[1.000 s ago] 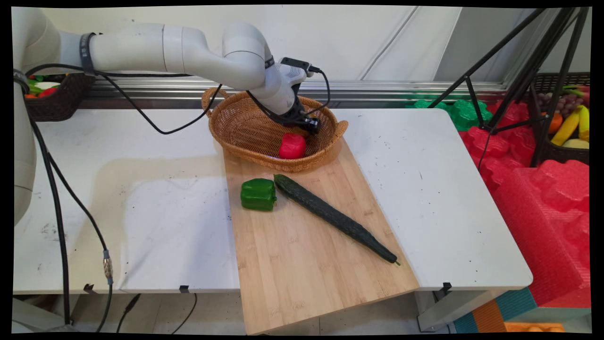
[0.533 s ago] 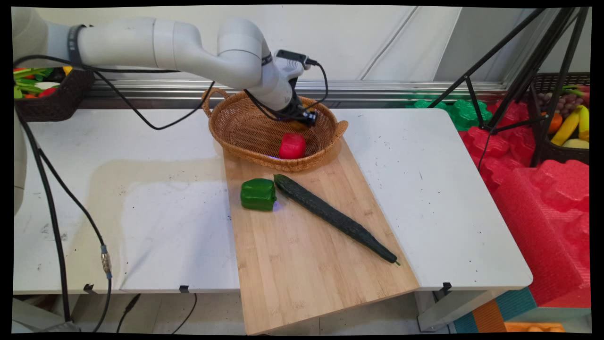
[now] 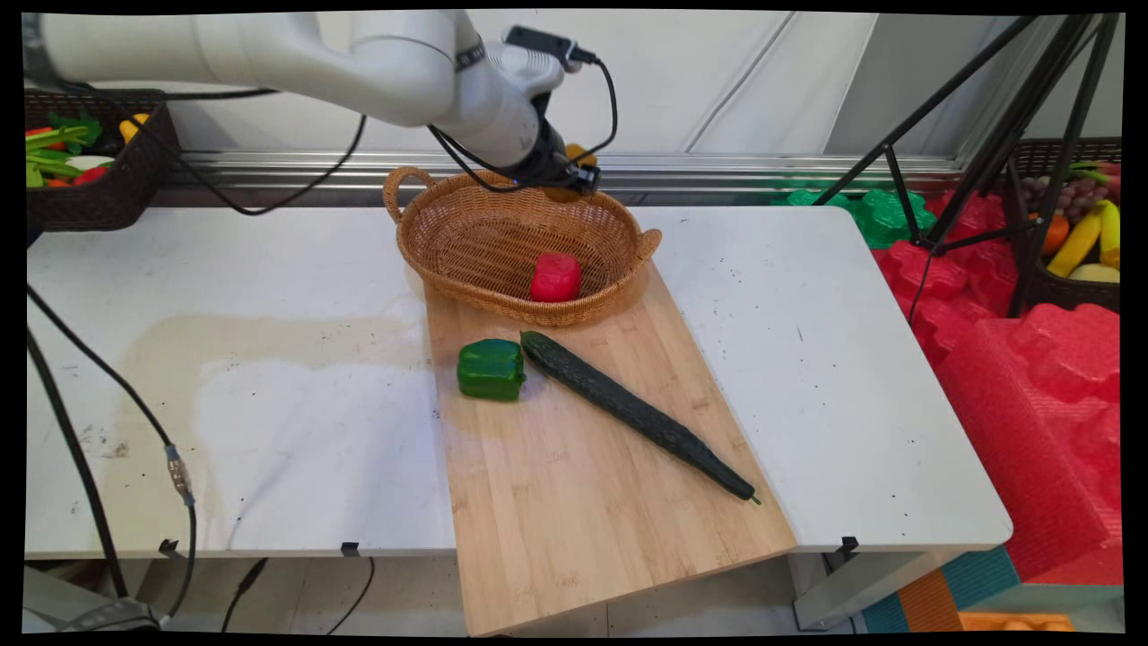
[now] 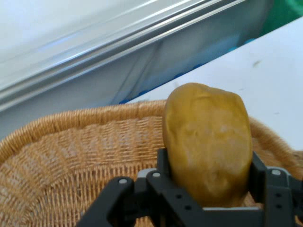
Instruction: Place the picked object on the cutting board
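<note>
One potato [image 4: 207, 142] lifted above basket [image 3: 466, 242].

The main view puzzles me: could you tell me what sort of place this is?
Probably a robotics lab: toy-like vegetables on a cutting board, a tripod beside the table, and the gripper holding a potato above a wicker basket.

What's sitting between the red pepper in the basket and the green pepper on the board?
In the main view, only the basket's near rim separates the red pepper from the green pepper; beyond it, the cucumber's tip on the cutting board.

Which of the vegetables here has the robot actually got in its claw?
The yellow-brown potato, clamped in the gripper above the basket. The red pepper, green pepper and cucumber lie untouched.
</note>
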